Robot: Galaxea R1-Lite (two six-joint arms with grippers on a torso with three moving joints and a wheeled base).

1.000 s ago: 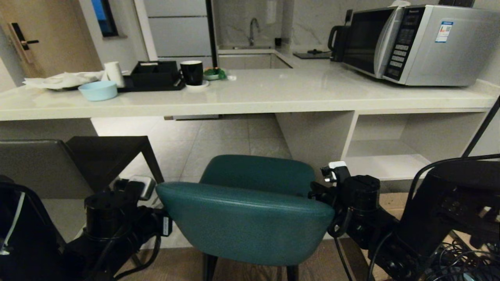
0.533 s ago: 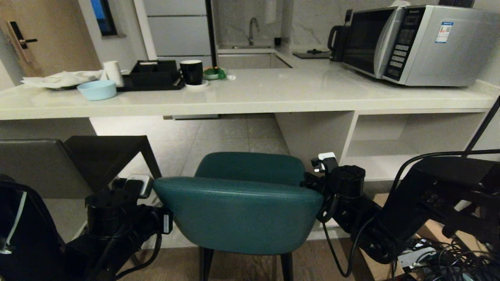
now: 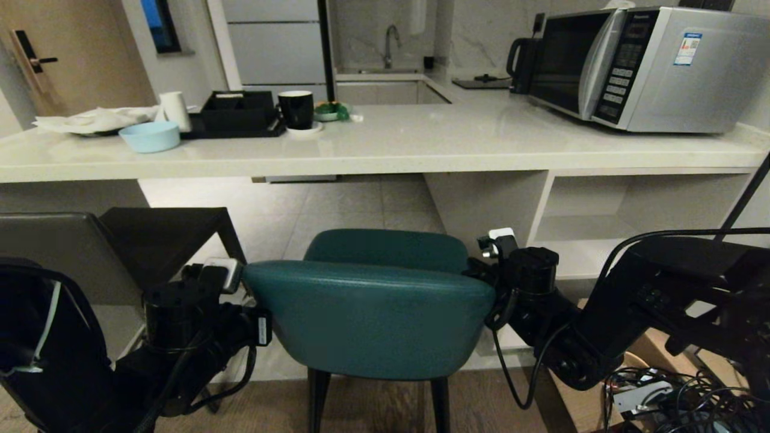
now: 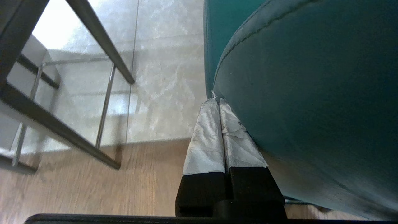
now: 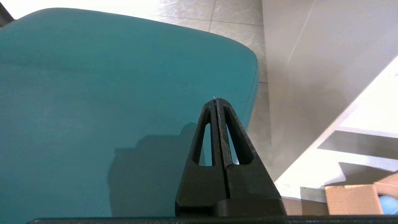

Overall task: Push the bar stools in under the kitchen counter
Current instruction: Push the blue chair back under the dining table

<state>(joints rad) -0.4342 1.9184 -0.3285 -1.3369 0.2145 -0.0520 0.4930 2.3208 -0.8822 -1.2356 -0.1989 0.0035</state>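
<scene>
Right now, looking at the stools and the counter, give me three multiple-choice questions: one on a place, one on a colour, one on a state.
1. Where is the microwave?
A. on the kitchen counter's right end
B. on the floor
C. on the lower shelf

2. What colour is the bowl?
A. red
B. light blue
C. black

3. How are both hands' fingers?
A. wide open
B. shut
C. gripping a cup

Answers: 1 A, it sits on the slab at right. 2 B, pale blue beside the black tray. 3 B, the left hand and right hand show closed fingers at the teal stool's back.
</scene>
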